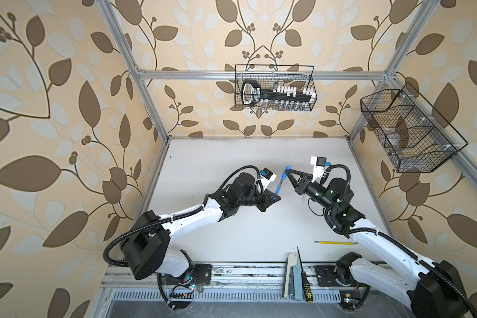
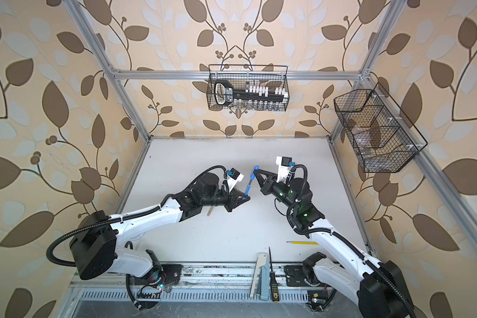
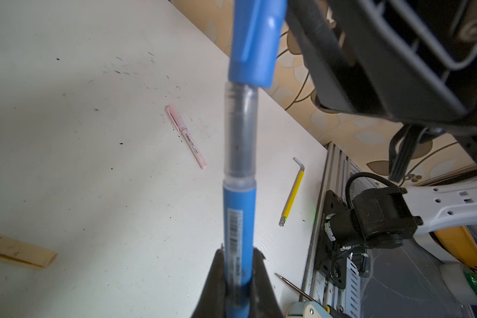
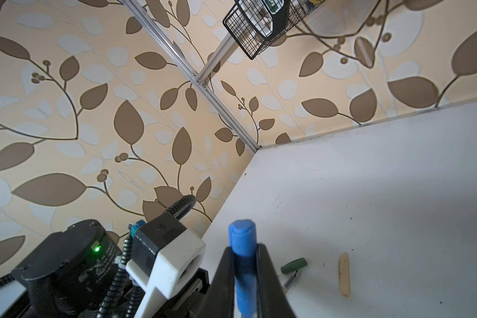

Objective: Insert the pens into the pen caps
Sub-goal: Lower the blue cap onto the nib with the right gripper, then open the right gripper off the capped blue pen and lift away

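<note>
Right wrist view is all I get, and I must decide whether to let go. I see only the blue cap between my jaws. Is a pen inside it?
Observer: Yes. In the left wrist view the blue pen enters the blue cap tip first.
Operator: What holds that pen?
Observer: The left gripper, shut on its blue barrel.
Operator: Is the cap fully home?
Observer: I cannot say for sure. The pen's clear front section shows bare between the cap's rim and the blue barrel.
</note>
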Motion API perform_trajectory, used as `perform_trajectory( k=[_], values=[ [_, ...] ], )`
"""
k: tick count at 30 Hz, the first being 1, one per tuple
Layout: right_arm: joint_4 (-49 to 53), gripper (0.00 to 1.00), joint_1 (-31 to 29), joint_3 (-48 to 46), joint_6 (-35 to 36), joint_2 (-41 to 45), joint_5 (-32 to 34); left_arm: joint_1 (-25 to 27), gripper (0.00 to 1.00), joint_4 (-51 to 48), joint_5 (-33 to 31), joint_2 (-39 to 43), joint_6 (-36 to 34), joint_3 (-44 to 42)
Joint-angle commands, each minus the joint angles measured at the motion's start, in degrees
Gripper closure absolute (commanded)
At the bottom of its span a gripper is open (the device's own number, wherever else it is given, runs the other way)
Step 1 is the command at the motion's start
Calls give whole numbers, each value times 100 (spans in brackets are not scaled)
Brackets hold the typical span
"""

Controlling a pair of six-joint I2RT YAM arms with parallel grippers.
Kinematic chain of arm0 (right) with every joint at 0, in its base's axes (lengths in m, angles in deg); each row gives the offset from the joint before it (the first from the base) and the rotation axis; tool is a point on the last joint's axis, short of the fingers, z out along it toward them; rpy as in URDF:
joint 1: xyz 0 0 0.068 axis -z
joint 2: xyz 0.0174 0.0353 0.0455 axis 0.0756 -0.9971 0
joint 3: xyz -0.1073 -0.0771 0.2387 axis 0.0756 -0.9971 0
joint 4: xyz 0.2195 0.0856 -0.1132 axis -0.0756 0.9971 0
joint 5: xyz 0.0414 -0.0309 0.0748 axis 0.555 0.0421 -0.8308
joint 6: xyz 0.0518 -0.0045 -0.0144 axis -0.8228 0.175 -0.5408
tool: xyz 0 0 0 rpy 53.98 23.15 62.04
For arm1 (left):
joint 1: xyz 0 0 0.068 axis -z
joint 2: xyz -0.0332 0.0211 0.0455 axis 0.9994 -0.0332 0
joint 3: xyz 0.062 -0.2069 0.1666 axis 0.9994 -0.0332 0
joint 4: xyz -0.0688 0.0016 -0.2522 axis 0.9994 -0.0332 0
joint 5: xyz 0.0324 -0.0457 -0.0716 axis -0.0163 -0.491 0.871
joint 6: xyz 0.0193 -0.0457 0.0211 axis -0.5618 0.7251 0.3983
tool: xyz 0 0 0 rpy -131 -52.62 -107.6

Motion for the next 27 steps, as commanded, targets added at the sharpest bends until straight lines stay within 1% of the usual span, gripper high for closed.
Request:
perform_trajectory(
  k=[1,9,12,14,16,19,21,27],
  values=[
    [278,84,-162,161,257,64,-234,5,100,551,-194,194,-143,397],
    [504,82,-230,315,548,139,-218,5,100,555,-219,198,-220,426],
    [518,79,-250,350,592,158,-260,5,100,581,-219,235,-237,425],
    [507,75,-268,361,621,204,-342,6,100,580,-218,251,-255,432],
    [534,69,-277,350,648,285,-478,5,100,566,-251,251,-278,421],
    [947,59,-252,413,756,463,-519,5,100,499,-280,259,-308,429],
    [1189,55,-112,496,739,520,-512,5,100,444,-259,281,-308,425],
    [1426,47,478,1074,675,48,-1209,5,100,367,-190,416,-281,335]
  ],
)
